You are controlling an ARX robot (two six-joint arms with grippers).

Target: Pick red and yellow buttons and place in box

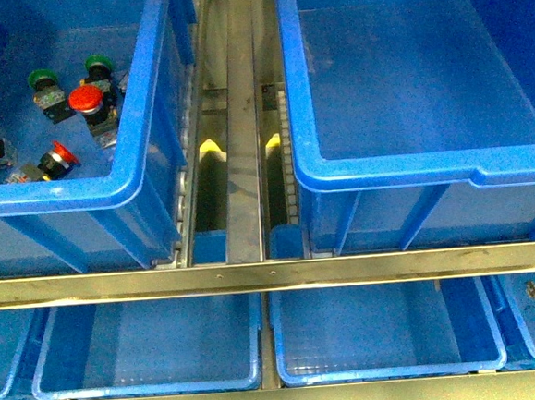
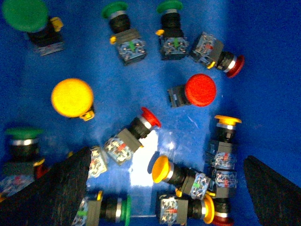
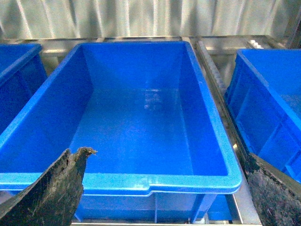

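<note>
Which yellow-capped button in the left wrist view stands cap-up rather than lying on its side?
The lone yellow button showing its full round cap face-on. The other yellow buttons lie sideways, with black bodies and contact blocks visible.

My left gripper (image 2: 167, 156) has two broad matte black fingers (image 2: 56, 193) with a grainy surface, and my right gripper (image 3: 164, 154) has the same black fingers (image 3: 51, 193), frayed and scuffed greyish-brown along their edges.

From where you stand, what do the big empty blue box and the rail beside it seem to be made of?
The box: moulded plastic by the look, smooth and glossy, with a thick rolled rim and soft reflections on its floor. The rail: probably metal, dull grey with a brushed sheen.
</note>
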